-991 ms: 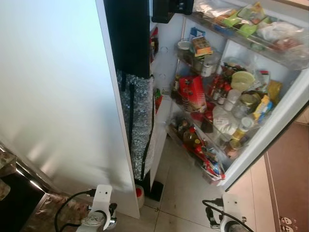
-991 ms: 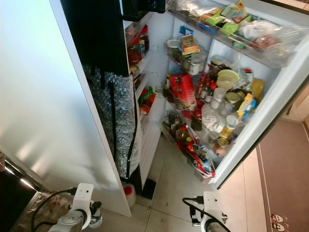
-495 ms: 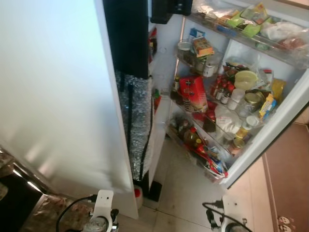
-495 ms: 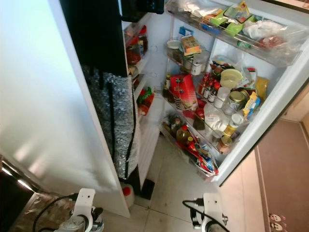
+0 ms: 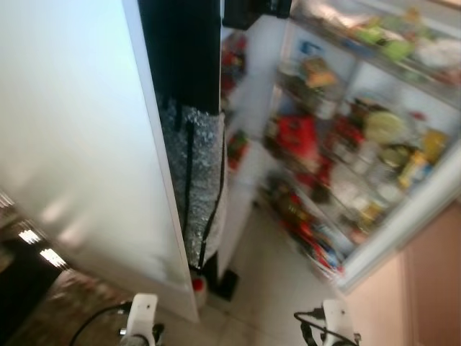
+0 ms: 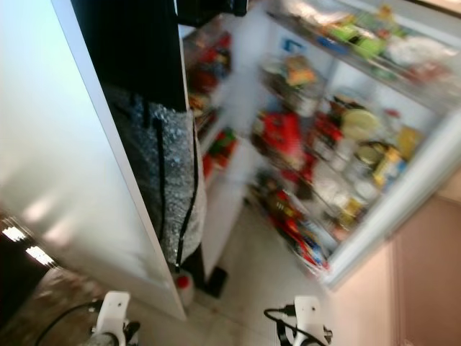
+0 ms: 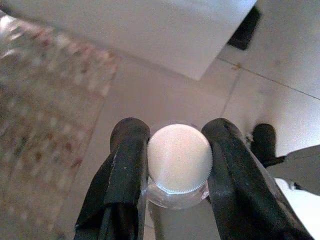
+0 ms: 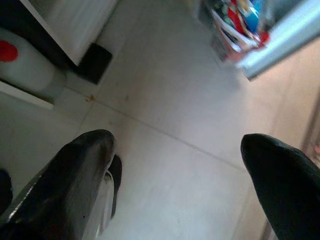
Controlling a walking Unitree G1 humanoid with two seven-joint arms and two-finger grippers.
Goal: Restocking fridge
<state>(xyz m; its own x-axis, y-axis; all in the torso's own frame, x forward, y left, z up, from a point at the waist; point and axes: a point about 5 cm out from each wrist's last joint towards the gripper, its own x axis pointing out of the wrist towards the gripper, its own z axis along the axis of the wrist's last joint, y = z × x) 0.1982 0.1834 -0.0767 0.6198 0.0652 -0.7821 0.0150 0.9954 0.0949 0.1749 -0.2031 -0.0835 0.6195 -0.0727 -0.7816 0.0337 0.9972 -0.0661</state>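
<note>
Left wrist view: my left gripper [image 7: 177, 150] has its two black fingers [image 7: 127, 165] clamped on a bottle [image 7: 179, 162], white ribbed cap facing the lens, clear neck just under it, held low over the tile floor [image 7: 165, 95]. Grip sits right at the cap and neck. I judge that spot stiff enough to pinch, but the clear body below is probably thin plastic, smooth and a bit slippery, and if full it will hang heavy from that narrow hold and may swing. Contents not readable from here.

Right gripper [image 8: 175, 175] hangs over bare tile with its fingers spread wide and nothing between them. A white jug with a red cap [image 8: 22, 67] stands on the floor at the fridge base.

Head views are blurred. The fridge [image 6: 238, 94] stands open ahead, door [image 6: 389, 209] swung out on my right, its racks packed with jars, bottles and a red packet [image 6: 281, 133]; inner shelves hold more red items. A silver padded bag [image 6: 162, 173] hangs at the edge of the white panel [image 5: 72, 144] on my left.

Judgement: carrying stage, bottle not yet shelved; free slot hard to pick out in the blur.
</note>
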